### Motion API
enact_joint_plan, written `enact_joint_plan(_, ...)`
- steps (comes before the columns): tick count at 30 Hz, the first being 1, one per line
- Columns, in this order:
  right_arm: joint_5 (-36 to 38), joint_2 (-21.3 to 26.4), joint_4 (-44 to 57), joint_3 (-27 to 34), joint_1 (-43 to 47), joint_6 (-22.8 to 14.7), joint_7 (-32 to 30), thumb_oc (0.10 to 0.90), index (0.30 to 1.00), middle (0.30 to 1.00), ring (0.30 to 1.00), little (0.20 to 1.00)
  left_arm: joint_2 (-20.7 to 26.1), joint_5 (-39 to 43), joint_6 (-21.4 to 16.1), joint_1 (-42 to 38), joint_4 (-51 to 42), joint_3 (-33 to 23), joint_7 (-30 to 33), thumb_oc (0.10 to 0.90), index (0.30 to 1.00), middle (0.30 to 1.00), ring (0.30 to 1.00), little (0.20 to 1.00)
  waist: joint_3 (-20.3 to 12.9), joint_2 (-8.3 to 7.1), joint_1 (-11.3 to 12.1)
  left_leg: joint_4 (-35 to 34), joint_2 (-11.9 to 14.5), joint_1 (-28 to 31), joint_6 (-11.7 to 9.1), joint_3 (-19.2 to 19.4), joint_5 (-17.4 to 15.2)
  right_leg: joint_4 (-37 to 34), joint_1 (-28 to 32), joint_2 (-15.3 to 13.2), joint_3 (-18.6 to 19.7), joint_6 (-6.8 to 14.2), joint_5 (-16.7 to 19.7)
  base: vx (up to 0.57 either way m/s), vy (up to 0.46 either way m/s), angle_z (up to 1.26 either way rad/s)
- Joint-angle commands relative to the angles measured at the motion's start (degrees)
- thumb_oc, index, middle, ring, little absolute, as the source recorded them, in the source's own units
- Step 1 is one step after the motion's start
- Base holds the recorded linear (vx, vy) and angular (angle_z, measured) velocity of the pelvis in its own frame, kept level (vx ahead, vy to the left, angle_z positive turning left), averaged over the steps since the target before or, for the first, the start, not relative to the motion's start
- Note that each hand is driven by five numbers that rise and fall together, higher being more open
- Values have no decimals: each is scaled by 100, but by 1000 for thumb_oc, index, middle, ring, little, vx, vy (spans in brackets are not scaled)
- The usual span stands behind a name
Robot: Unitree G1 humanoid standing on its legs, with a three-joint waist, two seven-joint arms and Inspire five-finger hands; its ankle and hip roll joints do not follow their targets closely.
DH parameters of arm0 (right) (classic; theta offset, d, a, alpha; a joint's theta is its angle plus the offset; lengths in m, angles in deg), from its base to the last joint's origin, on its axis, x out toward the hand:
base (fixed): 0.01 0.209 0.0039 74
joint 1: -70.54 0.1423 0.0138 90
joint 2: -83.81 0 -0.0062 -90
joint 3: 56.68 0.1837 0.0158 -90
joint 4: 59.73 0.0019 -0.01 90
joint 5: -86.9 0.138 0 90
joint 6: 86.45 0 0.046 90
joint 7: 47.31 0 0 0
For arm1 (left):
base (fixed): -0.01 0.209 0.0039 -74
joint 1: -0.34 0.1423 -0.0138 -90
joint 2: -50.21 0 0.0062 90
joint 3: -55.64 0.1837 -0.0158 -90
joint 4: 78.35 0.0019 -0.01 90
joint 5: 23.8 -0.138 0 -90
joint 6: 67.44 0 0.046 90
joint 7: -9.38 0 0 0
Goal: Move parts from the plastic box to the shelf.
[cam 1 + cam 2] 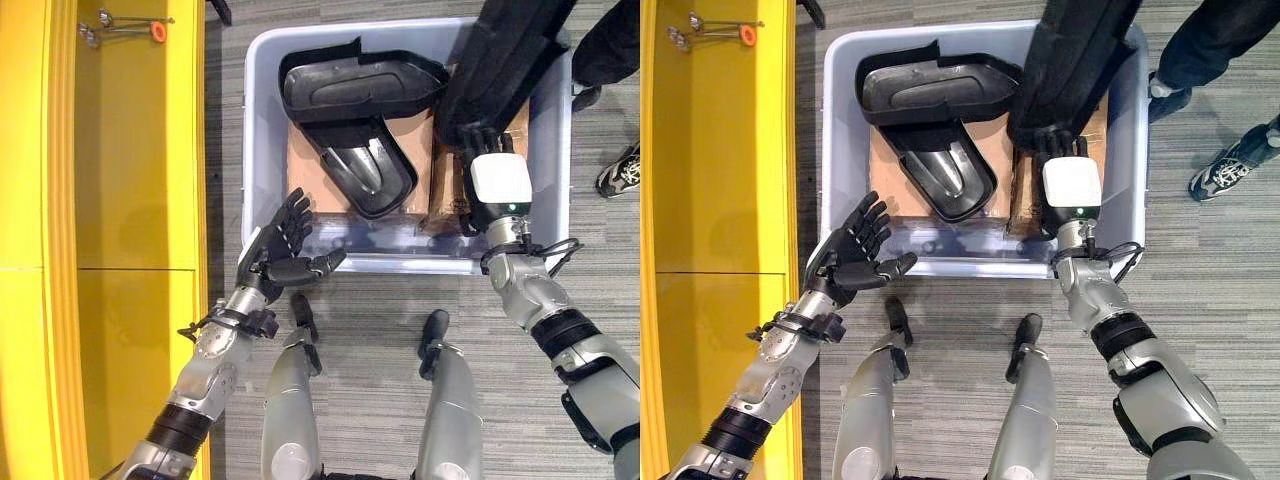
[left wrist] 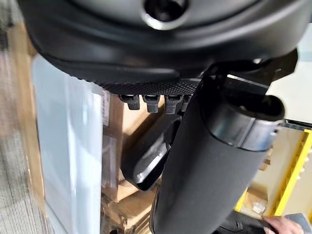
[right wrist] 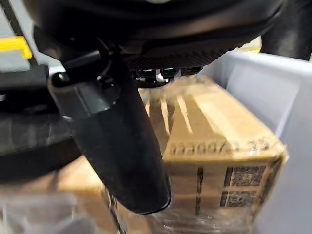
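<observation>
L robot hand (image 1: pixel 283 252) spread open, empty, by plastic box (image 1: pixel 262 120); R robot hand (image 1: pixel 497 185) inside box, grip can't tell.

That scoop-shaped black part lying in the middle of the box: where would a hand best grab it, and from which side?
Probably by its raised rim at the narrow end nearest the robot. The scoop-shaped black part lies open side up on cardboard in the plastic box, partly under a larger black part at its far end. Coming from above and the near side, the open left hand could hook fingers over that rim.
</observation>
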Motion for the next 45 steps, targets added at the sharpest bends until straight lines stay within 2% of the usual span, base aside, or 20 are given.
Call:
enact_joint_plan(1,104,222,-146,108,185,124,-145,900,1000,1000,1000,1000,89,49,-704,-191,-605,13,-283,900,1000,1000,1000,1000,-77,229,36,319,-244,-258,83,-293,-783,577,-217,39,-413,30,-695,0,0,0)
enact_joint_plan(7,213,182,-194,98,162,197,13,900,1000,1000,1000,1000,96,76,-724,-142,-641,-2,-349,900,1000,1000,1000,1000,-77,225,49,266,-244,-207,79,-276,-767,524,-178,59,-441,29,-684,0,0,0)
enact_joint_plan(13,763,82,-394,90,116,204,306,900,1000,1000,1000,1000,96,85,-693,-134,-648,30,-370,900,1000,1000,1000,1000,-77,196,35,248,-219,-70,80,-259,-773,450,-44,97,-443,8,-678,0,0,0)
enact_joint_plan(14,887,53,-355,130,66,297,307,900,1000,1000,1000,1000,96,99,-678,-118,-683,26,-358,900,1000,1000,1000,1000,-77,187,23,236,-224,-25,81,-254,-776,430,-3,115,-434,7,-677,-12,34,5)
enact_joint_plan(16,1074,29,-174,221,-96,245,-91,900,1000,1000,1000,1000,93,92,-671,-62,-744,-4,-331,900,1000,1000,1000,1000,-77,164,-16,189,-224,85,90,-226,-773,365,95,165,-403,5,-675,-8,46,3)
enact_joint_plan(18,1192,19,167,449,-360,250,-273,900,1000,1000,1000,1000,92,87,-649,28,-822,-45,-266,900,1000,1000,1000,1000,-77,118,-81,155,-220,242,99,-187,-790,300,233,191,-387,14,-668,2,55,1)
enact_joint_plan(19,1262,17,716,716,-784,238,-340,900,1000,1000,1000,1000,83,87,-649,153,-912,-111,-185,900,1000,1000,1000,1000,-77,52,-174,125,-208,419,104,-128,-812,245,384,225,-368,26,-668,7,53,0)
enact_joint_plan(20,1270,19,777,741,-834,234,-363,900,1000,1000,1000,1000,83,83,-650,167,-923,-111,-177,900,1000,1000,1000,1000,-77,47,-177,117,-208,441,104,-122,-812,239,401,228,-365,27,-668,15,71,-2)
enact_joint_plan(23,1172,47,1788,1224,-1620,227,-622,900,1000,1000,1000,1000,89,23,-669,420,-1115,-228,-68,900,1000,1000,1000,1000,-77,-70,-357,75,-184,753,116,-8,-862,147,669,278,-322,47,-684,16,56,-7)
enact_joint_plan(25,1056,83,2455,1593,-2270,73,-749,900,1000,1000,1000,1000,92,46,-719,664,-1252,-333,0,900,1000,1000,1000,1000,-77,-140,-480,38,-182,1010,126,75,-892,70,902,329,-287,68,-696,16,66,-4)
enact_joint_plan(27,1025,85,2622,1693,-2441,31,-731,900,1000,1000,1000,1000,103,38,-723,726,-1290,-357,27,900,1000,1000,1000,1000,-77,-160,-507,21,-181,1099,127,101,-899,46,980,339,-278,76,-700,18,45,-12)
enact_joint_plan(29,872,84,3339,2057,-3141,-92,-711,900,1000,1000,1000,1000,90,31,-822,986,-1382,-493,69,900,1000,1000,1000,1000,-77,-258,-668,10,-147,1440,136,215,-948,-81,1335,402,-224,90,-709,30,75,-17)
enact_joint_plan(33,941,116,3810,2424,-3682,-191,-480,900,1000,1000,1000,1000,97,58,-866,1224,-1465,-688,53,900,1000,1000,1000,1000,-77,-331,-789,-25,-120,1852,131,291,-989,-251,1793,469,-182,90,-713,56,56,-15)
enact_joint_plan(36,934,144,4207,2738,-4159,-401,-462,900,1000,1000,1000,1000,130,164,-851,1455,-1578,-888,31,900,1000,1000,1000,1000,-85,-390,-867,-22,-89,2211,137,343,-1039,-356,2206,479,-148,82,-728,103,46,-12)
enact_joint_plan(45,1003,54,4661,3051,-4741,-657,-270,900,1000,1000,1000,1000,121,277,-588,1940,-1751,-1153,-235,900,1000,1000,1000,1000,-537,-421,-884,-169,-152,2715,160,320,-1095,-728,2867,502,-63,92,-742,128,24,-9)
